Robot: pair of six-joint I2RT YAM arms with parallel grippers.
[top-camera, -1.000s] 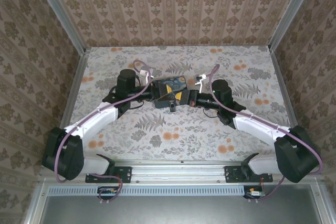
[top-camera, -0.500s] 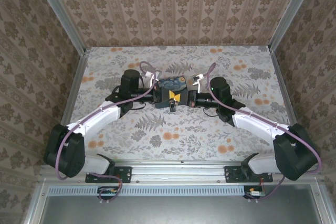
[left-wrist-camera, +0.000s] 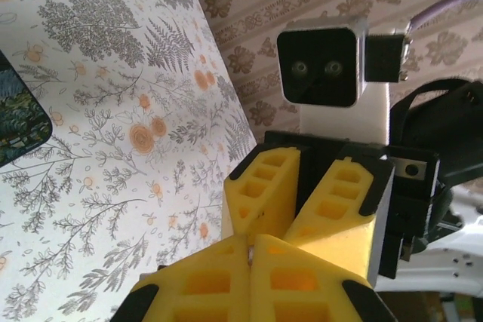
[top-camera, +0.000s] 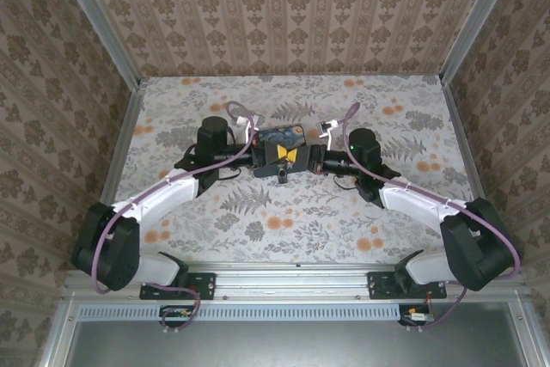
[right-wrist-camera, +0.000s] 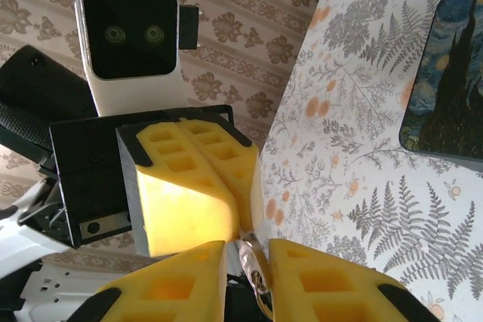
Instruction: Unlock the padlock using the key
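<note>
My two grippers meet tip to tip above the middle of the table, both rolled on their sides. My left gripper (left-wrist-camera: 250,250) is shut, and a sliver of metal shows pinched between its tips. That thin shiny metal piece, which I take for the key (right-wrist-camera: 253,269), runs back between the fingers of my right gripper (right-wrist-camera: 249,262). These stand slightly open; the key lies against one pad (right-wrist-camera: 290,269) with a gap on the other side. A small dark object (top-camera: 282,174) hangs just below the fingertips and may be the padlock; I cannot tell.
A blue swirl-patterned box (top-camera: 282,136) lies flat on the floral tablecloth (top-camera: 284,229) just beyond the grippers, and also shows as the box (right-wrist-camera: 449,103) and the box (left-wrist-camera: 15,126). Patterned walls (top-camera: 284,15) close in the back and both sides.
The left arm moved in toward the right gripper and its jaws closed on the metal piece. The right jaws, shut before, have parted a little.
</note>
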